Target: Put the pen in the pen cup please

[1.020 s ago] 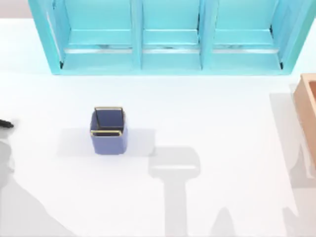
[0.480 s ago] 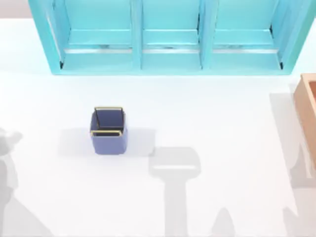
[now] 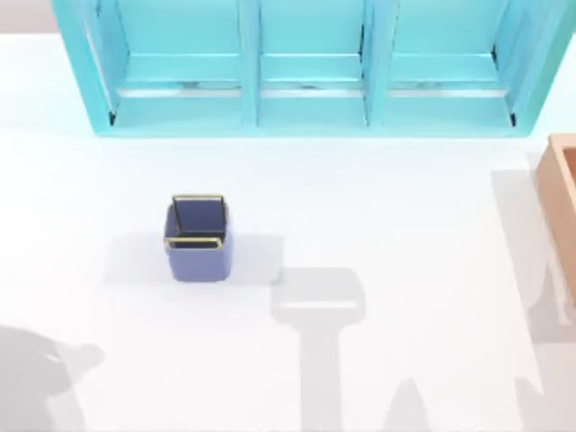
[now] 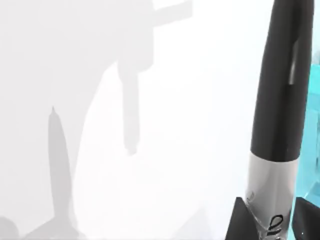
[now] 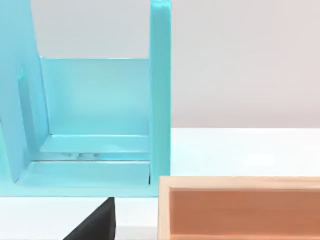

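Note:
The pen (image 4: 280,100), a slim black stick with a pale silver section near its held end, runs lengthwise through the left wrist view above the white table. My left gripper (image 4: 272,225) is shut on it, a dark finger (image 4: 242,222) pressing each side of the silver part. In the top view the pen cup (image 3: 198,238) stands upright left of the table's middle, periwinkle blue with a thin gold rim, its mouth open. A black part of my right gripper (image 5: 95,225) sits in front of the shelf in the right wrist view.
A big turquoise shelf unit (image 3: 306,67) spans the back of the table. A tan wooden box (image 3: 560,207) stands at the right edge, also close by in the right wrist view (image 5: 240,207). Arm shadows lie on the white table front left and front centre.
The dark pen tip seen at the top view's left edge has left the picture. The left arm's shadow has slid from the left edge toward the front left corner.

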### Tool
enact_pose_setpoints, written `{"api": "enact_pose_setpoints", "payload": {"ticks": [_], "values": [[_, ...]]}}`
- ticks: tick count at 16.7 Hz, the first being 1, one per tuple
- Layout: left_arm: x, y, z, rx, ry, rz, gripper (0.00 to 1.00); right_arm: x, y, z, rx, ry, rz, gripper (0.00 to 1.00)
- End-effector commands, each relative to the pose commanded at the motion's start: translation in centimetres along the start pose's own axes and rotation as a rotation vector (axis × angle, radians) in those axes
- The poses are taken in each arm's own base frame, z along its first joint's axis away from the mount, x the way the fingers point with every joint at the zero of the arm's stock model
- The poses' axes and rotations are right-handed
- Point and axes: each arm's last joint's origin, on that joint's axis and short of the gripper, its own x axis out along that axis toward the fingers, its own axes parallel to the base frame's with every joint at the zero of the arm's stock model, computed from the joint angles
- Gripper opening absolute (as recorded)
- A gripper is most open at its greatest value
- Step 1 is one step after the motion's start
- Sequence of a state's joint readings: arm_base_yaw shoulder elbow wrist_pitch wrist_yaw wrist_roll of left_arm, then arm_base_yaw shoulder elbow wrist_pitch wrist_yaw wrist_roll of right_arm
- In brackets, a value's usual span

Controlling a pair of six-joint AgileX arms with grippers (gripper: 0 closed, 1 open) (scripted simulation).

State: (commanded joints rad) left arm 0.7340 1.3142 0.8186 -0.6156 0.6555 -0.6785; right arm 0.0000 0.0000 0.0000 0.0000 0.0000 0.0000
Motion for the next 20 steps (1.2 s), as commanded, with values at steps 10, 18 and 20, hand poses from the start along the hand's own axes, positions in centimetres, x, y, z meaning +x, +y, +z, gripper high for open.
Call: {"api": "enact_pose_setpoints", "payload": {"ticks": [10, 18, 20], "values": [[-2.1, 0.3, -1.3, 0.014, -0.01, -0.002, 0.0, 0.0, 0.0, 0.0, 0.0, 0.0, 0.0, 1.0], [5.4, -2.3, 0.9, 0.449, -0.246, 0.192, 0.0, 0.0, 0.0, 0.0, 0.0, 0.0, 0.0, 1.0], [8.3, -4.5, -0.2, 0.676, -0.386, 0.231, 0.0, 0.0, 0.0, 0.0, 0.0, 0.0, 0.0, 1.0]]}}
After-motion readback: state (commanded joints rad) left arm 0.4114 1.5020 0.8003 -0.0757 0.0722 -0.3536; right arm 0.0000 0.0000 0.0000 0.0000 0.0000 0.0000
